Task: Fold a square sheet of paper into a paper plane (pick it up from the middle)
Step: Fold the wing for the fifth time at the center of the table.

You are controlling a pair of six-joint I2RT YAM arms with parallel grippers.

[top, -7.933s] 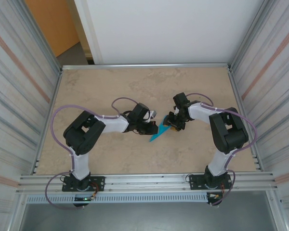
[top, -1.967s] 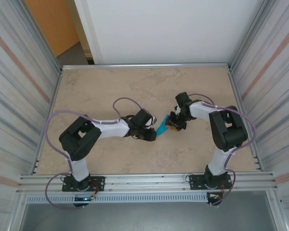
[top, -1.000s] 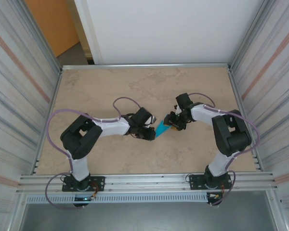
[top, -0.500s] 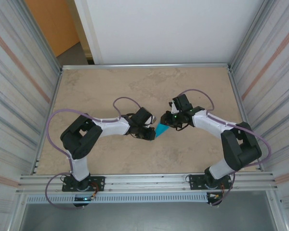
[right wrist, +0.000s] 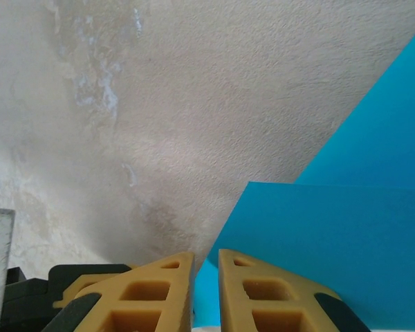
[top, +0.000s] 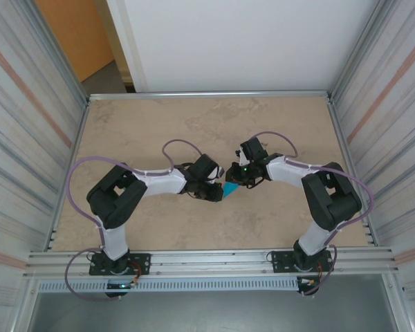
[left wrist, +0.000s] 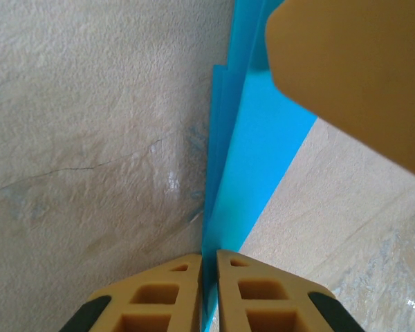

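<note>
Paper plane [top: 229, 191] pinched by left hand [left wrist: 209, 261], facing right hand [right wrist: 206, 261] part open.

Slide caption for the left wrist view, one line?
Left gripper shut on the edge of the folded teal paper, its stacked layers visible against the beige table.

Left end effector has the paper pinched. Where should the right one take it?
The flat face of the paper clear of the left end effector, from the right, one pad per face. It's thin, layered and held edge-on, so a face pinch likely holds.
</note>
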